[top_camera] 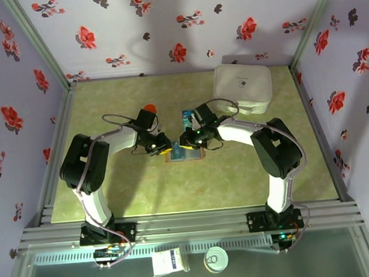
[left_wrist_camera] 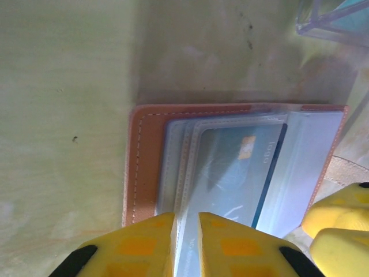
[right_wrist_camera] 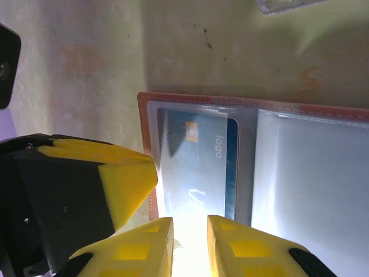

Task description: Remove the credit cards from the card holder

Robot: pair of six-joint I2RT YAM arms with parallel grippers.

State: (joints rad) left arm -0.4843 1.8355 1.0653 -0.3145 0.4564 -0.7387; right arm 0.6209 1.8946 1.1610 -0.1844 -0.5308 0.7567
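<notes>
On the green table (top_camera: 112,194), the card holder (left_wrist_camera: 144,167) is laid open and flat, with a clear tray (left_wrist_camera: 334,23) just beyond it and a white box (top_camera: 243,89) farther beyond it to the right. At the card holder's left edge the left gripper (left_wrist_camera: 185,216) is seen with its jaws drawn almost together on a clear inner leaf, which is not yet pinched. Over the card holder's middle the right gripper (right_wrist_camera: 188,219) is set with its jaws narrowly apart at the end of a credit card (right_wrist_camera: 199,167). That card is not yet clamped, though the gap is washed out by glare. The step in hand is judged to be the drawing of this card from its sleeve. It would be done best if the leaf were held down by the left gripper while the card is gripped by its exposed end and slid straight along the sleeve, so that the card holder is not dragged. The card holder is seen as tan-brown with pale stitching around blue-grey and clear sleeves. The card inside it is teal-blue, with a small orange chip and the word "logo".
</notes>
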